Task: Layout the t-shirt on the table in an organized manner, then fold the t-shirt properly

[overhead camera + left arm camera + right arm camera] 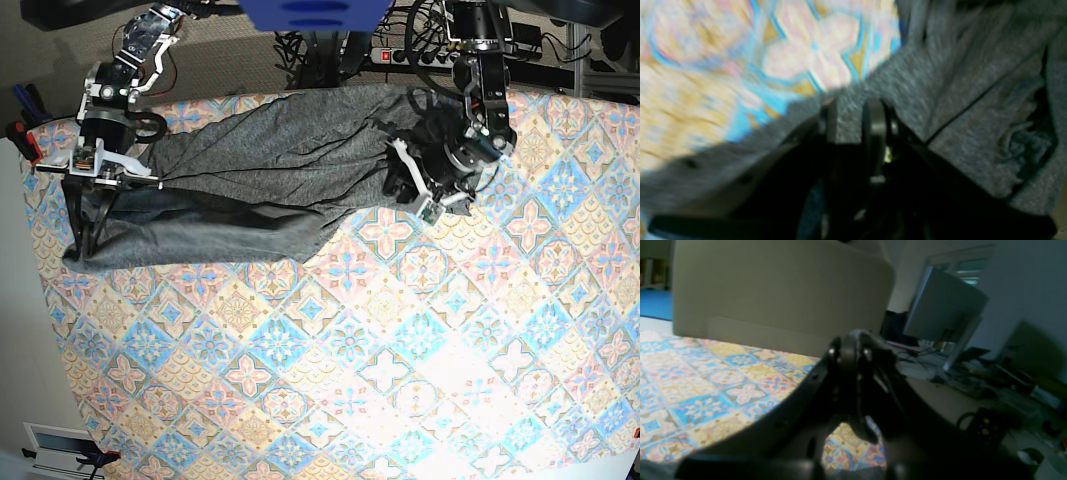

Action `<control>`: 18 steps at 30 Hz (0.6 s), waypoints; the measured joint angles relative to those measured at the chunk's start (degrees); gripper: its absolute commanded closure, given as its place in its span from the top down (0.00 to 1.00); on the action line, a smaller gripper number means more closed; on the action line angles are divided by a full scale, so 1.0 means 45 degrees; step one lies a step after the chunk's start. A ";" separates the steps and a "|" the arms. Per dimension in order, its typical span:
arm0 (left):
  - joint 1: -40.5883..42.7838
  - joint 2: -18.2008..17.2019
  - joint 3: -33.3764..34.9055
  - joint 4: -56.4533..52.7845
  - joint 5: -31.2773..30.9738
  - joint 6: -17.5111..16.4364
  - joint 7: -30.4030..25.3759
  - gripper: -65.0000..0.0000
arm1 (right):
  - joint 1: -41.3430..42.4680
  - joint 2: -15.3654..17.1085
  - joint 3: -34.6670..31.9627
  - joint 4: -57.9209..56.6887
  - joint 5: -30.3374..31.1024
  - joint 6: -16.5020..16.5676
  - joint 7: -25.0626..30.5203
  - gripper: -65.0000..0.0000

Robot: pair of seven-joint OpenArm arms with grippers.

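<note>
Two wrist views are blurred, and each is half filled by its own dark gripper body; in the left wrist view the left gripper (853, 116) has its jaws closed on a thick fold of the dark heather-grey t-shirt (973, 100), the cloth filling the gap between the fingers; further bunched folds lie to the right, and the patterned table (723, 66) shows beyond as a smear of blue, pink and cream. In the right wrist view the right gripper (853, 350) has its jaws shut; whether it pinches cloth there cannot be told; grey fabric is cut off at the bottom edge. In the base view the t-shirt (260, 190) lies stretched along the far side of the table (400, 350) between the right gripper (100, 170) and the left gripper (425, 185), wrinkled in long ridges.
</note>
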 measured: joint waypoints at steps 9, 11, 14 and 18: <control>0.0160 -0.0034 0.0073 -0.0194 0.1355 -0.0097 -0.0612 0.23 | 0.0073 -0.0053 0.0573 -0.0019 0.0034 -0.1438 0.0058 0.00; 0.0160 -0.0034 0.0073 -0.0194 0.1341 -0.0097 -0.0612 0.23 | 0.0097 -0.0029 0.0583 -0.0034 0.0092 -0.2331 0.0063 0.00; 0.0175 -0.0029 0.0073 -0.0194 0.1345 -0.0092 -0.0617 0.23 | 0.0068 0.0024 0.0607 -0.0039 0.0112 -0.2487 0.0053 0.00; 0.0175 -0.0034 0.0073 -0.0194 0.1341 -0.0097 -0.0612 0.23 | 0.0107 0.0000 0.0602 -0.0607 0.0068 -0.2438 0.0010 0.00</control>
